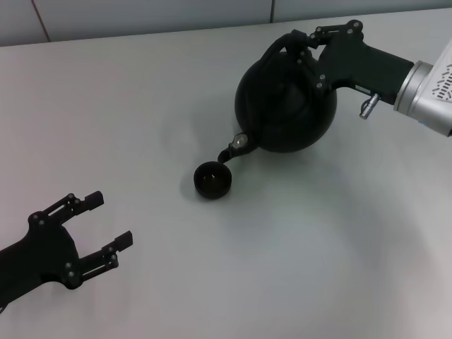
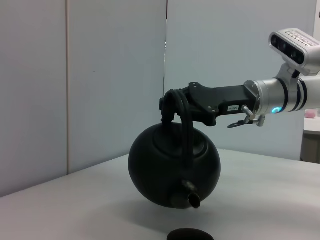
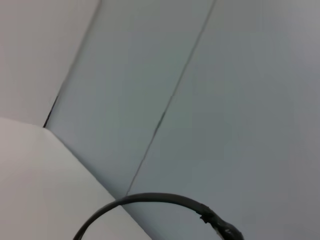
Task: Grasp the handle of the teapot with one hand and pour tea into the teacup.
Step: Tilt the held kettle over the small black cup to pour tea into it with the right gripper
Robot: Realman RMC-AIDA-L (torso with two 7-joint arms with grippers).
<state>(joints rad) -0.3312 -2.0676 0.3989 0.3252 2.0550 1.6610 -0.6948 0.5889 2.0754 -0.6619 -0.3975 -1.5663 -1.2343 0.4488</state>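
A robot's right hand grips the handle of a round matte black teapot, holding the pot clear of the pale grey tabletop and tipped so its short spout points down toward a small black teacup. In the head view the teapot hangs at about 1 o'clock from the centre of the scene, with the right arm reaching in from 2 o'clock and its fingers closed around the top of the arched black band. The spout's open end sits just above and beside the far rim of the cup, at the cup's 1 o'clock; no stream of liquid can be made out between them. The cup stands upright on the tabletop near the centre of the scene, its glossy dark inside facing up.

The left wrist view shows the same lift from the side: the teapot floats above the tabletop with its shadow below, the handle clamped in the right hand, the spout angled downward over the rim of the teacup at the lower edge.

The left hand rests low at 8 o'clock in the head view, well apart from cup and pot, its two fingers spread wide and holding nothing.

The right wrist view shows a grey panelled wall, a strip of pale tabletop and the teapot's dark arched handle.
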